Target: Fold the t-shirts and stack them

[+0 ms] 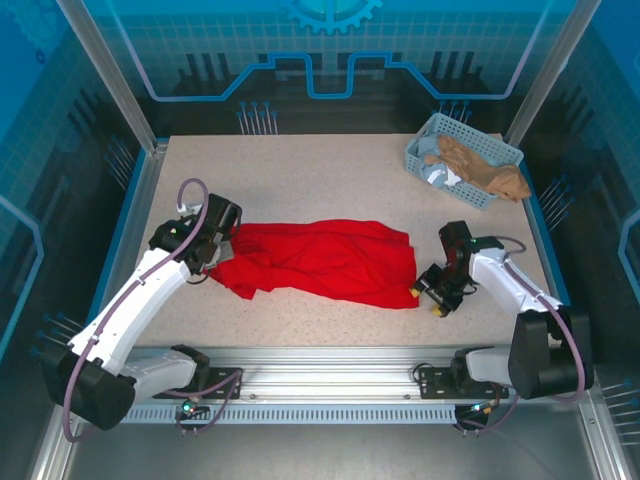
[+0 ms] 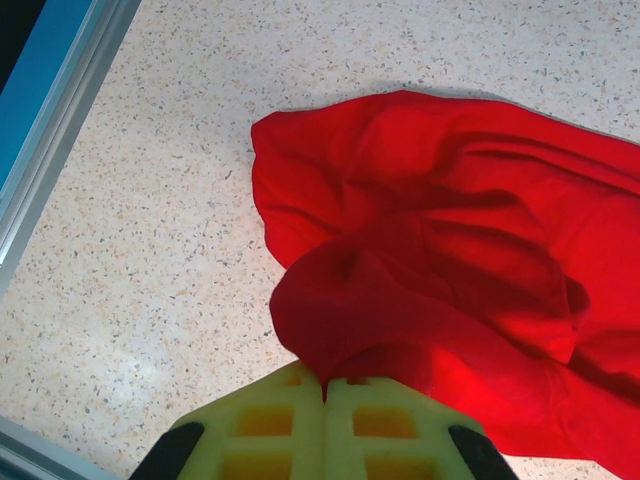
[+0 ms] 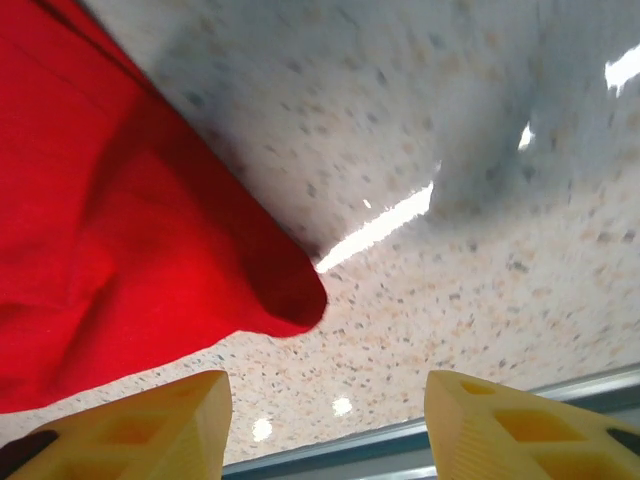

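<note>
Bright red cloth t-shirt (image 1: 325, 262), long axis left-right on speckled beige desk (image 1: 330, 170); blue-panelled walls (image 1: 330, 50) behind. Left tool (image 2: 325, 385) pinches its left end; right tool (image 3: 325, 400) spread, empty, beside its right corner.

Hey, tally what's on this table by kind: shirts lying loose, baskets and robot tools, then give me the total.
Loose shirts: 1, the red t-shirt
Baskets: 1, the pale blue basket
Tools: 2, the left tool and the right tool
Total: 4
</note>
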